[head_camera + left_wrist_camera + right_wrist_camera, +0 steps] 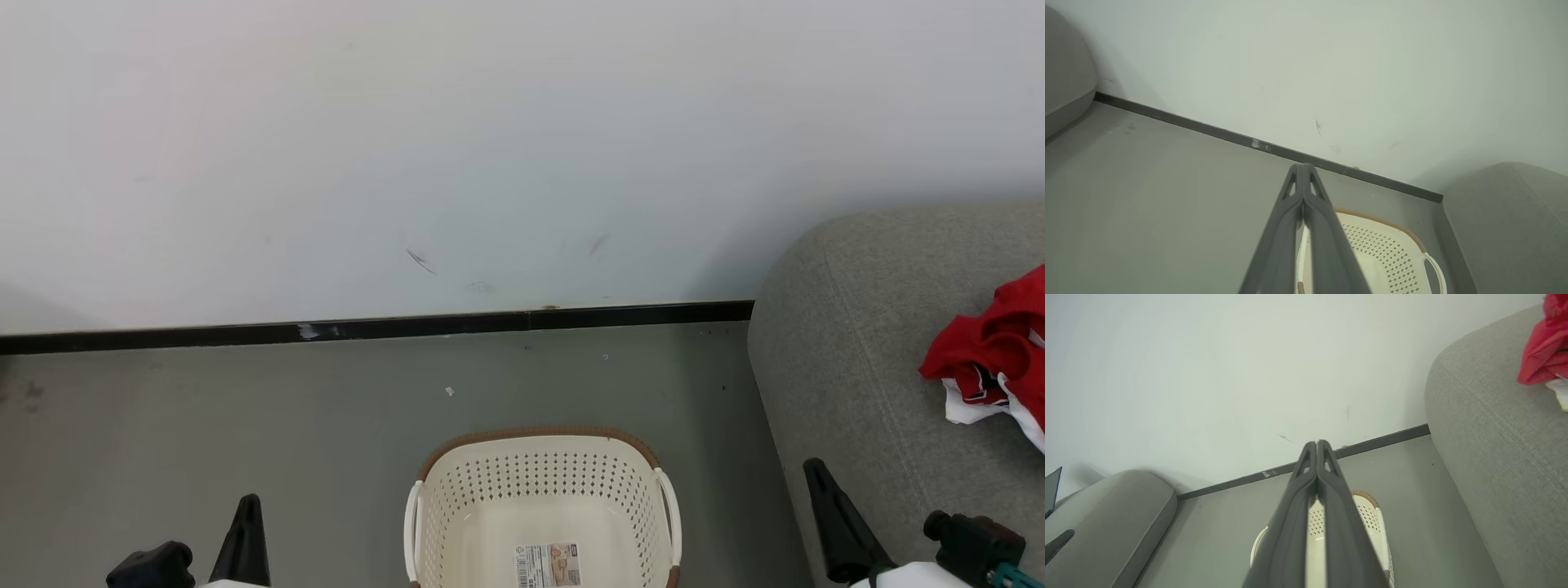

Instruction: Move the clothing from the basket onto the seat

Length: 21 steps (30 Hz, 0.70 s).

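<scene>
Head view: my left gripper [247, 502] and right gripper [814, 467] both clench empty, laundry basket [539, 478] between them, red clothing [988, 343] on sofa [849, 351] past the right.

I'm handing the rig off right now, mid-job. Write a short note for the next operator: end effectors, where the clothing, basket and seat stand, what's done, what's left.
Left end effector: shut, empty, over the floor left of the basket.
Right end effector: shut, empty, right of the basket by the seat.
Clothing: red bundle lying on the seat.
Basket: on the floor beside the seat; the part in view holds just its label sticker.
Done: clothing is on the seat.
Left: check the basket's near end, cut off in the head view; nothing else seen to move.
</scene>
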Motion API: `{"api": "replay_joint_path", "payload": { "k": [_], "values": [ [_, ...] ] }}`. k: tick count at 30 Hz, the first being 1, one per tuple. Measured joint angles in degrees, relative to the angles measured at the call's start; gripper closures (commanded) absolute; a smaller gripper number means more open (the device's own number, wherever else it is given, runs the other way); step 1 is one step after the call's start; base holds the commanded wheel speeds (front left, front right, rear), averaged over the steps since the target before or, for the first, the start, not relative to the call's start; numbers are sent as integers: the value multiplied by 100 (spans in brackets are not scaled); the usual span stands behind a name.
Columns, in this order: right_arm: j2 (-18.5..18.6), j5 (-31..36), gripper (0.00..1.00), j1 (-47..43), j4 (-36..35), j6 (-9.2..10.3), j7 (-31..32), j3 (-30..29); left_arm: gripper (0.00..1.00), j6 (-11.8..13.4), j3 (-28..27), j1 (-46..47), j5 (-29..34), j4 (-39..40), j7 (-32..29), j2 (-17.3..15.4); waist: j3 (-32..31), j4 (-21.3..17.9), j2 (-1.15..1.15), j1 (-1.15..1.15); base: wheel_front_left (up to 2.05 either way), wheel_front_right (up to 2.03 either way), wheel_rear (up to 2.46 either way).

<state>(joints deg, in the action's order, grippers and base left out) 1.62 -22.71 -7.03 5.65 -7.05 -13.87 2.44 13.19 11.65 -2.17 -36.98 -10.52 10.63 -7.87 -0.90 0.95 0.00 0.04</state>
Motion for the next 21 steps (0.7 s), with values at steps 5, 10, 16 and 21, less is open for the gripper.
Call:
{"api": "replay_joint_path", "payload": {
  "k": [5,10,16,21],
  "values": [
    [0,-493,100,21,16,0,105,-83,100,-90,-94,2,-319,12,-105,30,-1,-3,0,15,0,0,0],
    [20,-943,100,31,47,0,212,-124,100,-213,-191,5,-645,21,-203,58,-9,-7,0,33,0,0,0],
    [78,-1480,100,50,88,0,331,-146,100,-332,-304,10,-1045,24,-327,96,-20,-13,0,45,0,0,0],
    [108,-1945,100,83,167,0,398,-157,100,-403,-396,32,-1380,24,-412,126,-25,-18,0,47,0,0,0]
  ]
}}
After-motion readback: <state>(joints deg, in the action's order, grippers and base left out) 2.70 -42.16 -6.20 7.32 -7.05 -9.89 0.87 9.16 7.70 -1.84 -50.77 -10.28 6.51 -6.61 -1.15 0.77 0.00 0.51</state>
